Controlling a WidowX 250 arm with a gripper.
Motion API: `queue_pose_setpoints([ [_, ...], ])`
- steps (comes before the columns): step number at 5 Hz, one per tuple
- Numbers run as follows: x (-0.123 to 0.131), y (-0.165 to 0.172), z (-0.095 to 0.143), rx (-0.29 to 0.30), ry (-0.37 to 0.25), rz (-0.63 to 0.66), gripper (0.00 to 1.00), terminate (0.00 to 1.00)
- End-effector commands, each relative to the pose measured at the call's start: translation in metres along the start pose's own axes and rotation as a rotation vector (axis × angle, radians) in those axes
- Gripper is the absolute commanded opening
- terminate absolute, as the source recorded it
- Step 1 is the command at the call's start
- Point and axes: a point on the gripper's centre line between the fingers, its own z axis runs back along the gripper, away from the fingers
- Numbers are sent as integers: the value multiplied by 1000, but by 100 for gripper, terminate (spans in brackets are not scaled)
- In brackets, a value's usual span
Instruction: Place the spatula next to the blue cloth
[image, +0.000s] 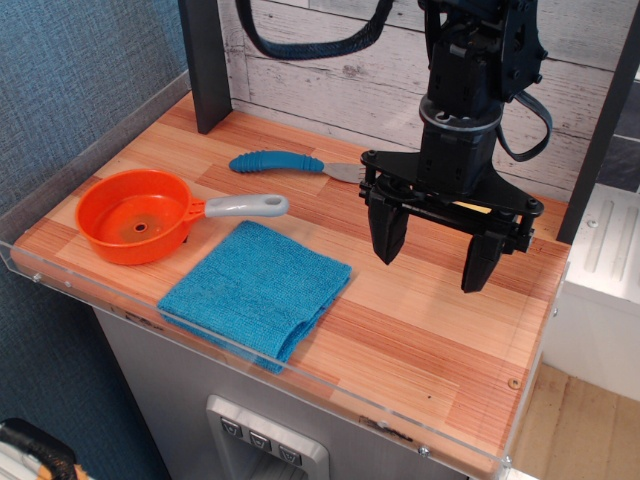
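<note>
The spatula lies flat on the wooden table near the back wall, its ribbed blue handle to the left and its grey head pointing right. The blue cloth lies folded and flat near the front edge, apart from the spatula. My gripper hangs above the table to the right of both, its two black fingers spread open and empty. The grey head of the spatula ends just left of the gripper's left finger.
An orange pan with a grey handle sits at the left, its handle pointing right. A yellow object shows partly behind the gripper. A clear rim borders the table. A dark post stands at the back left.
</note>
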Motion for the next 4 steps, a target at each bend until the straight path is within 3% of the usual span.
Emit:
queue_pose_setpoints([
  [1, 0, 0, 0, 0, 0, 0, 100, 0],
  [3, 23, 38, -2, 99, -45, -300, 100, 0],
  [4, 36, 58, 3, 108, -82, -450, 100, 0],
])
